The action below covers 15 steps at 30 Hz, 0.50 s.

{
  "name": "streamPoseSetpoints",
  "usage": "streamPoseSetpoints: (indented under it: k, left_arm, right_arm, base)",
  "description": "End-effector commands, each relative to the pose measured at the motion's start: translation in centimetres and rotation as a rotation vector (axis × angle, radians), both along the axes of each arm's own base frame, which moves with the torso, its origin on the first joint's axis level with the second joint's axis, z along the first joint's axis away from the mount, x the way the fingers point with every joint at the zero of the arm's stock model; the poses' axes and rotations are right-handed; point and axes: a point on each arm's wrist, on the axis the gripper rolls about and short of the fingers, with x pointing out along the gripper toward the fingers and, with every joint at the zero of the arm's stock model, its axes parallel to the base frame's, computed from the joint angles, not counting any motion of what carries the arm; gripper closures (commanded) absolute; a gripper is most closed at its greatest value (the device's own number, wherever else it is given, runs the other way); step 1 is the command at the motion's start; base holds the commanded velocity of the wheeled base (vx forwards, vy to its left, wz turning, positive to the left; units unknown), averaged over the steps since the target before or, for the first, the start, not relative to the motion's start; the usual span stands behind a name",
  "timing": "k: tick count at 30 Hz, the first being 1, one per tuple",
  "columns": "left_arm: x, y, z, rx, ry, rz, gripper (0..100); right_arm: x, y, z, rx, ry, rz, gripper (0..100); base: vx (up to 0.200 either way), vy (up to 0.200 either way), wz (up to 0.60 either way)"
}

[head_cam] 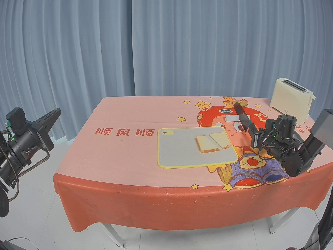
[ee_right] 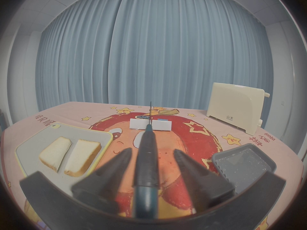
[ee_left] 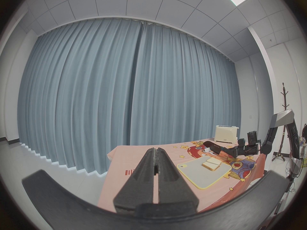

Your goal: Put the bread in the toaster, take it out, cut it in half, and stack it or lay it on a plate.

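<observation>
Judging from how things lie, the toasting and the cutting are done: two bread halves (head_cam: 206, 144) (head_cam: 220, 140) rest side by side, a narrow gap between them, on the cutting board (head_cam: 177, 150) near the middle of the desk (head_cam: 131, 164). What seems left is to move the halves onto a dish. The likely one is the dark grey tray (ee_right: 243, 163) toward the desk's right edge.

The right hand (ee_right: 153, 151) sits between the board and the toaster (head_cam: 291, 99), its fingers spread on either side of the knife (head_cam: 242, 117). A gap shows on each side of the handle, so it does not look pinched. The blade points at a small white block (ee_right: 150, 124). The left hand (ee_left: 156, 152), pressed together, hangs well apart off the desk's left edge.

The halves are pale, soft-crumbed oblongs with tan crust. The board is a flat grey sheet with a yellow rim and rounded corners. The toaster, at the far right corner, is a smooth cream box. The tray is shallow, matt and rectangular. The desk wears a draped salmon cloth with a cartoon print.
</observation>
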Motion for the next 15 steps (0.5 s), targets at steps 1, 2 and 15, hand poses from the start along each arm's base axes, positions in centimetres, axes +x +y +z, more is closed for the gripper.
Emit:
streamPoseSetpoints:
  k: [1,2,15]
  left_arm:
    - [0.04,0.01,-0.03,0.0,0.002,0.0,100]
    - [0.04,0.01,-0.03,0.0,0.002,0.0,100]
    - [0.0,0.01,-0.03,0.0,0.0,0.0,100]
  right_arm:
    - [0.1,0.0,0.08,-0.002,-0.005,-0.008,0]
    - [0.15,0.0,0.14,0.0,-0.008,-0.009,0]
    - [0.14,0.17,1.0,0.01,-0.042,-0.008,0]
  base:
    - [0.0,0.0,0.0]
    - [0.0,0.0,0.0]
    - [0.0,0.0,0.0]
